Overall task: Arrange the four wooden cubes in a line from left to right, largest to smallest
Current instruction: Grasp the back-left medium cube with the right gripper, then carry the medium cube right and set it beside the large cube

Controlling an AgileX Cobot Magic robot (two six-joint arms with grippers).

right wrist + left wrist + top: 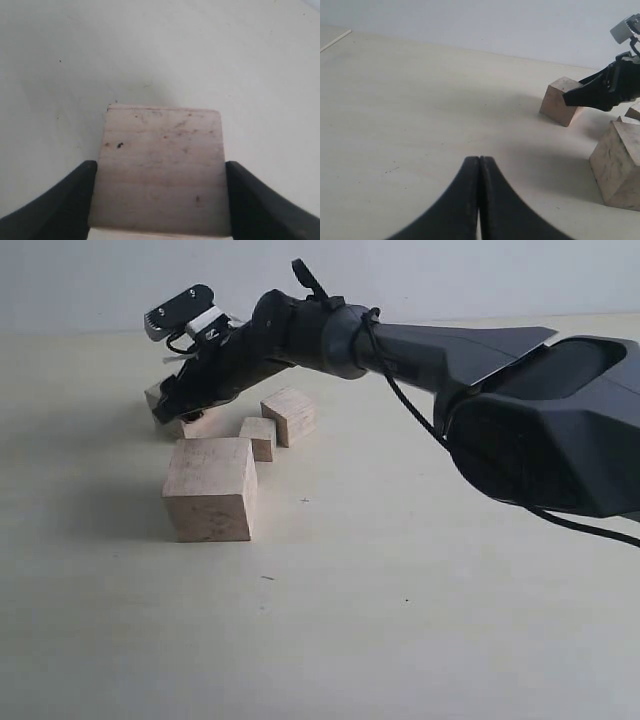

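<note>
Four wooden cubes sit on the pale table. The largest cube (210,488) stands nearest the front, and behind it are the smallest cube (259,436) and a mid-sized cube (290,415). My right gripper (172,405) reaches across to the far-left cube (208,425). In the right wrist view, both black fingers press the sides of that cube (162,145), which rests on the table inside the right gripper (160,168). My left gripper (479,159) is shut with nothing in it, high over bare table and apart from the cubes. The gripped cube (561,100) also appears in the left wrist view.
The right arm's thick black body (540,420) fills the right side of the exterior view. The largest cube (619,165) stands close to the gripped cube. Bare table (400,620) stretches in front and to the right of the cubes.
</note>
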